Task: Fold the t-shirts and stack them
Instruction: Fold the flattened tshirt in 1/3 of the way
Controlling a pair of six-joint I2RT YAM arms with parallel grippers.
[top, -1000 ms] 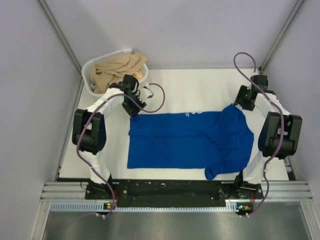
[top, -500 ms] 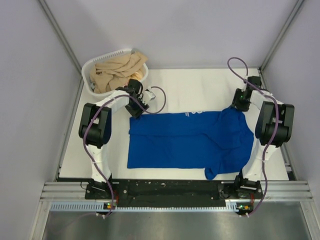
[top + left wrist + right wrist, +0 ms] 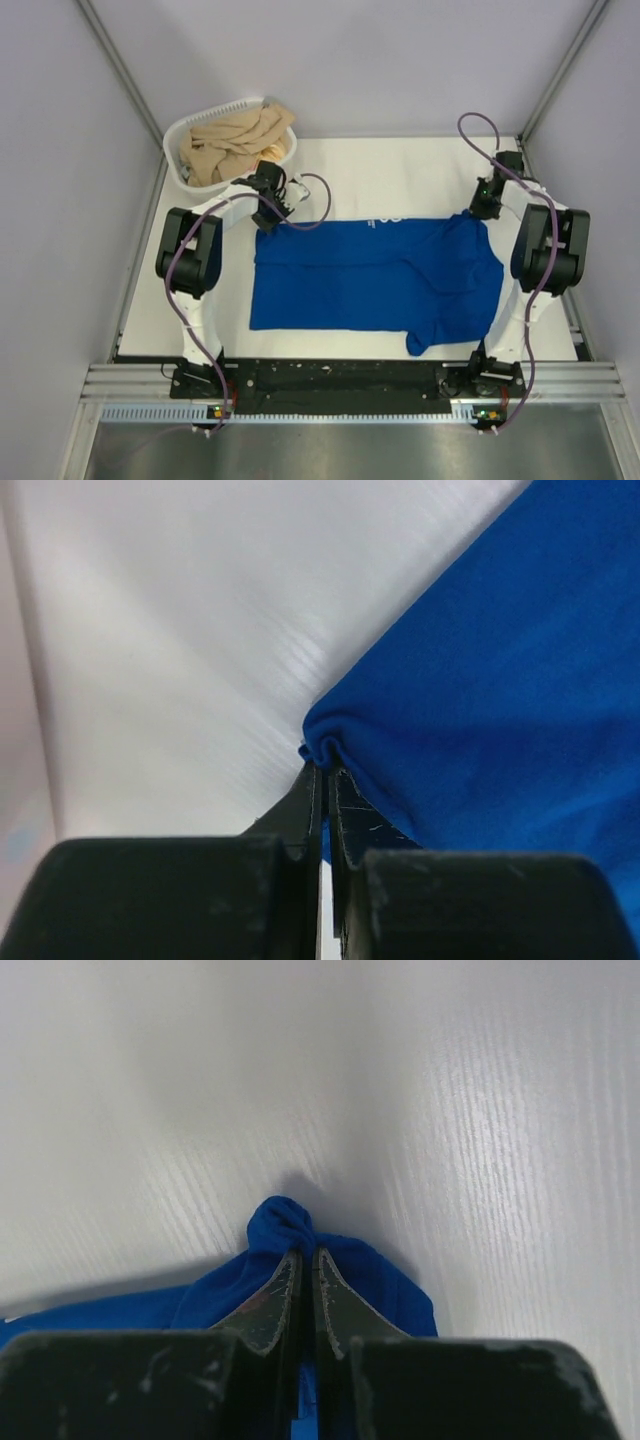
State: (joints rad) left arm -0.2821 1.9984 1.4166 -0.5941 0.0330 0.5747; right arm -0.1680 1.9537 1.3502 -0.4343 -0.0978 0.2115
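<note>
A royal-blue t-shirt (image 3: 375,275) lies spread across the white table, one sleeve hanging toward the near edge and a bit of white lettering showing at its far edge. My left gripper (image 3: 268,222) is shut on the shirt's far left corner, where the blue cloth (image 3: 330,748) bunches between its fingertips. At the far right corner my right gripper (image 3: 482,212) is shut on a pinched tuft of the same blue cloth (image 3: 285,1222).
A white laundry basket (image 3: 180,140) holding beige cloth (image 3: 232,140) stands at the back left, just behind the left arm. Grey walls close in both sides. The black base rail (image 3: 340,378) runs along the near edge.
Both grippers were open over the shirt's far corners and have now closed on the cloth. The shirt's far edge has shifted slightly.
</note>
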